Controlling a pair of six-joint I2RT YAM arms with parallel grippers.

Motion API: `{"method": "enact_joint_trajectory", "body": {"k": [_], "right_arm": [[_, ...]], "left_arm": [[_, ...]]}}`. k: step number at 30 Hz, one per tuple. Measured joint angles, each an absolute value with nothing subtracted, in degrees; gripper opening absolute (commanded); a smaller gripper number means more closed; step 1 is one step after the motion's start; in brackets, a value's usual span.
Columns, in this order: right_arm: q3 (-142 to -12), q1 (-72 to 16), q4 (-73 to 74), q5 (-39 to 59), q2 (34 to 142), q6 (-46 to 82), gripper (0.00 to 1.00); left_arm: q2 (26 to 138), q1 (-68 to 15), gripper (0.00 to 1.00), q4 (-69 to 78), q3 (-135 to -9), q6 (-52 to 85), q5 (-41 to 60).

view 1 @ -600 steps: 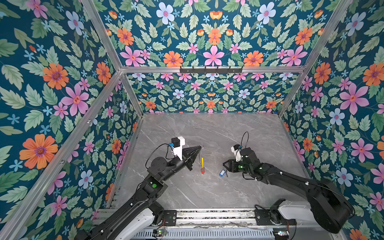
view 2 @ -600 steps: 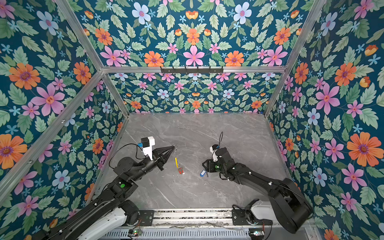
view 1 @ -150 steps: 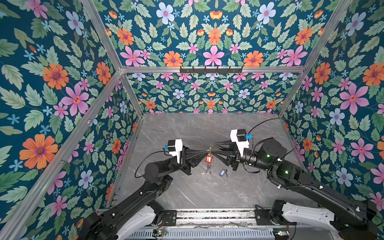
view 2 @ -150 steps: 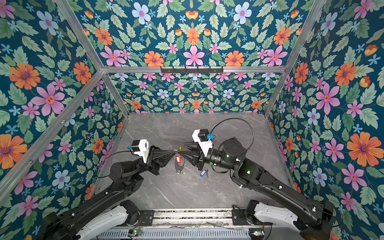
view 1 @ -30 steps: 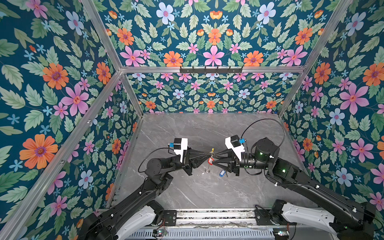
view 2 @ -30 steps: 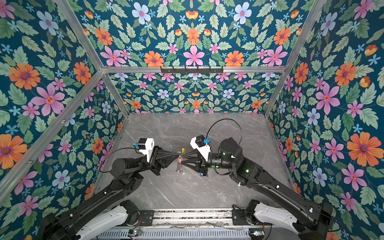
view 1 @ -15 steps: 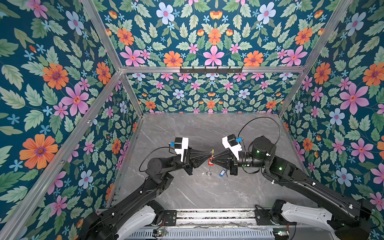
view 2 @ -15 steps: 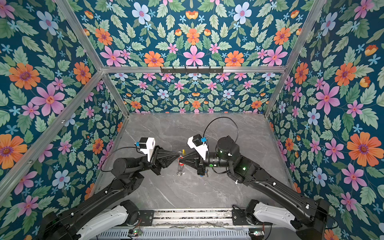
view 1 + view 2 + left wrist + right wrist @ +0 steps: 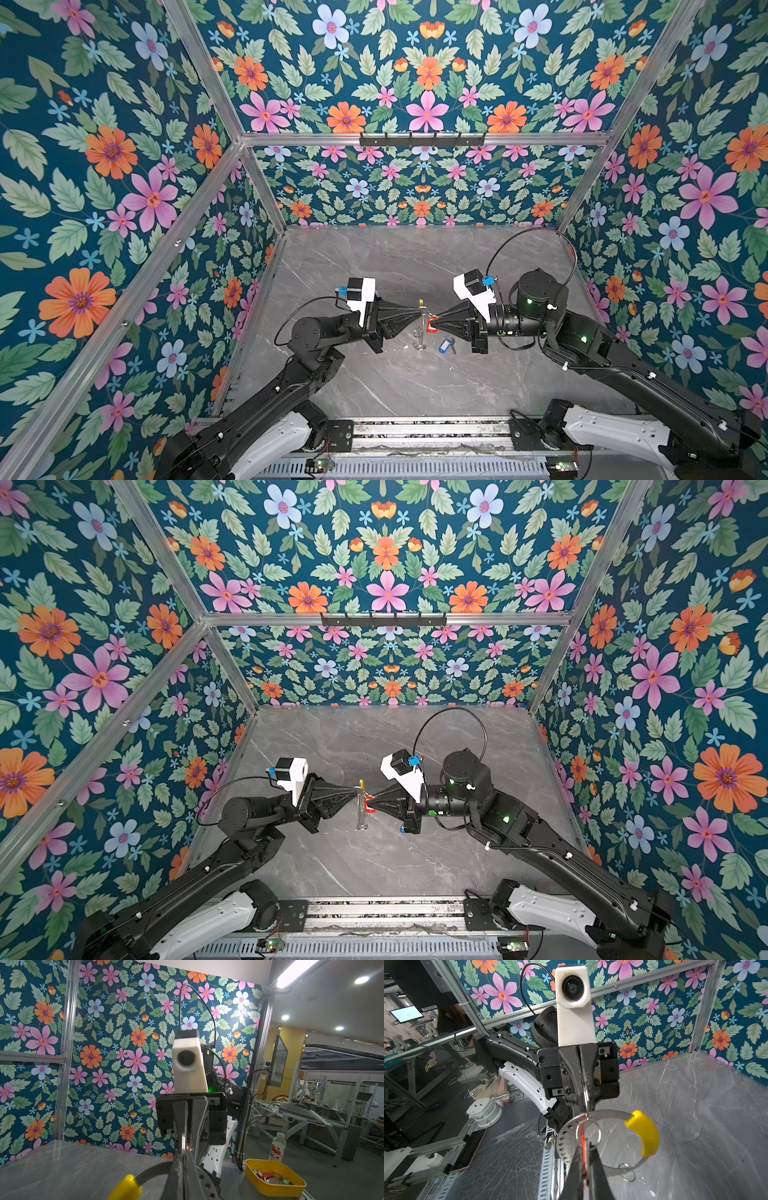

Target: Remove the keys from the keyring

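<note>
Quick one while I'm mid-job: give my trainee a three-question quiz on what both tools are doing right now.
1. True or false: the blue-tagged key lies on the table, off the keyring.
2. The right tool is shut on: A) the blue-tagged key, B) the red-tagged key, C) nothing.
3. Fill in: the left tool grips the ____.
Key: 1 true; 2 B; 3 keyring.

A grey marble-patterned table stands enclosed on three sides by walls of teal floral wallpaper, framed by aluminium bars. Above the table's far edge a black hook rail runs along the crossbar. Past the table's side a ceiling strip light glows.
</note>
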State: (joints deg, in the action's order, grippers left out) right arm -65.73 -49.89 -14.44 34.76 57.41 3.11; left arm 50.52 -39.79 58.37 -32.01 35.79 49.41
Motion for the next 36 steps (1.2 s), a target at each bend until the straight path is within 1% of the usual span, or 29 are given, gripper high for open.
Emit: {"method": "enact_joint_trajectory", "body": {"k": [9, 19, 28, 36], "right_arm": [[-69.76, -46.48, -19.7, 36.69, 59.64, -0.23, 0.0], [-71.83, -45.63, -21.63, 38.92, 61.34, -1.96, 0.0], [-68.86, -45.56, -19.25, 41.21, 61.54, -2.0, 0.0], [-66.65, -45.6, -15.03, 44.01, 62.46, -0.58, 0.0]], "left_arm": [[51.62, -39.79, 0.0, 59.18, -31.42, 37.5, 51.18], [54.04, -39.79, 0.0, 66.32, -30.33, 43.03, 52.36], [57.65, -39.72, 0.0, 76.34, -29.69, 51.18, 52.66], [57.93, -39.64, 0.0, 77.97, -29.69, 53.6, 52.18]]}}
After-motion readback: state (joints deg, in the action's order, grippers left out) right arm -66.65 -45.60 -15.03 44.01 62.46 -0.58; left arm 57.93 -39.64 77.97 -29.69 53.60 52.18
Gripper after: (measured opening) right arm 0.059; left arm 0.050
